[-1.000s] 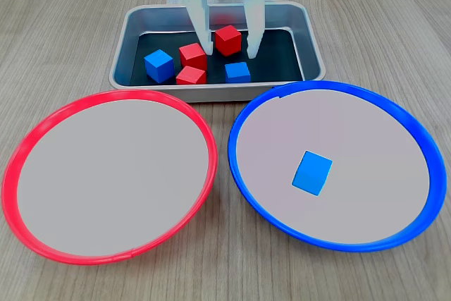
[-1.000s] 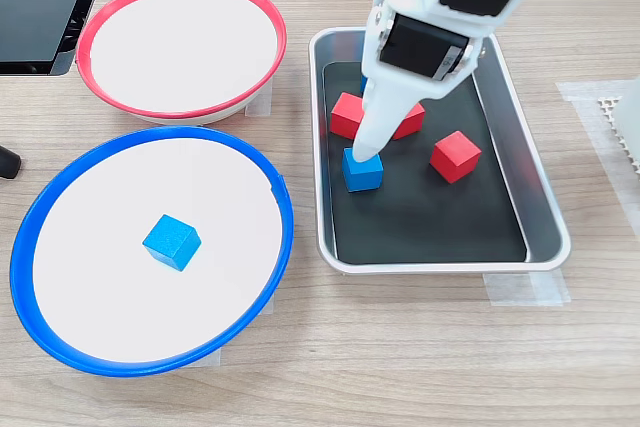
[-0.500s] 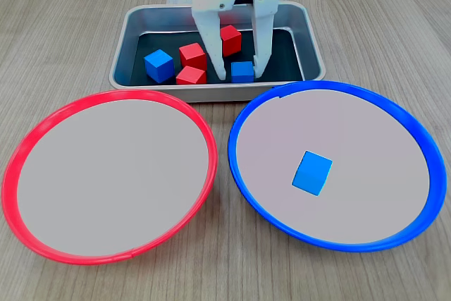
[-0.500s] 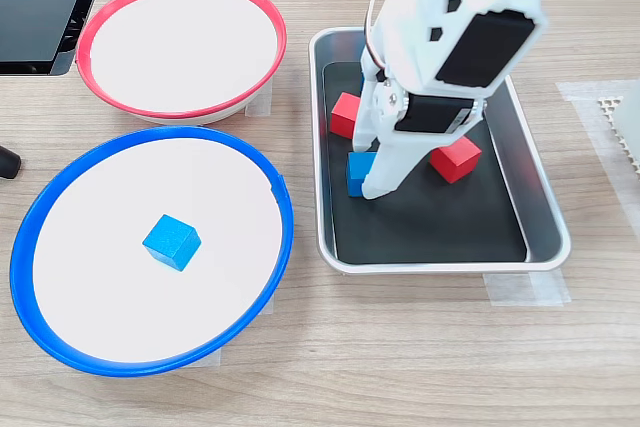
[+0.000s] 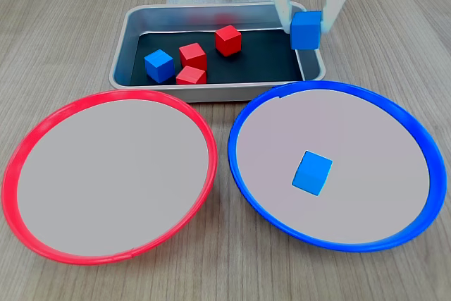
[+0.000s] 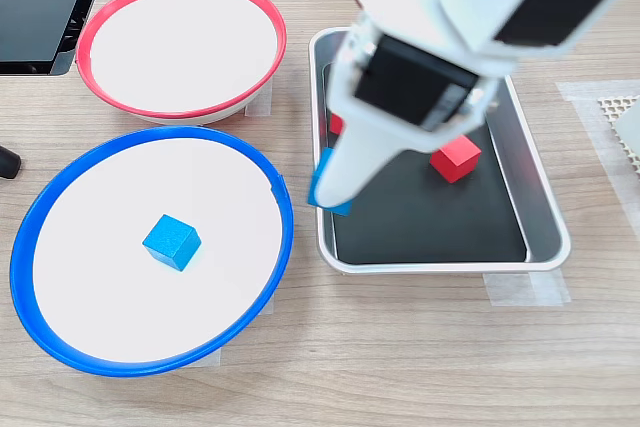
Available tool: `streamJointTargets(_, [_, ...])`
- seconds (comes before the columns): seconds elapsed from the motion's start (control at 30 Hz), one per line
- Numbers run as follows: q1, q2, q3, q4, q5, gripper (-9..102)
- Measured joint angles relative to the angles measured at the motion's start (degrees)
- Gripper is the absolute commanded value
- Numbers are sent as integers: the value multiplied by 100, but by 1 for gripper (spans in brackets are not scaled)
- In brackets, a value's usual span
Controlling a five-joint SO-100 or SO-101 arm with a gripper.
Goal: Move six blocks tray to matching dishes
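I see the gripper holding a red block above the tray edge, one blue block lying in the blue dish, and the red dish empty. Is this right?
Not quite: the held block is blue, not red, as both fixed views show. The gripper holds it above the tray edge, one blue block lies in the blue dish, and the red dish is empty.

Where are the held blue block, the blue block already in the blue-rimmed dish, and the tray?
Held blue block [image 5: 306, 30], a fixed view, front face, between the fingers.
Blue block in the dish [image 5: 312, 173], a fixed view, top face.
Tray [image 6: 545, 197], a fixed view, bare right wall.
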Motion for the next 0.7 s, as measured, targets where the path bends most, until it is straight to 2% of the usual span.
streamJointTargets(0.07, [-62, -413, -343, -686, 1011, 0])
streamJointTargets(0.13, [-44, -967, -439, -1705, 1556, 6])
streamJointTargets(0.23, [53, -1318, -510, -1978, 1714, 17])
streamJointTargets(0.33, [79, -1547, -536, -2074, 1898, 22])
streamJointTargets(0.4, [123, -1547, -545, -2074, 1934, 12])
streamJointTargets(0.5, [193, -1433, -536, -1811, 1749, 0])
streamJointTargets(0.63, [352, -536, -220, -422, 1204, 0])
streamJointTargets(0.7, [782, 132, 255, 677, 703, 1])
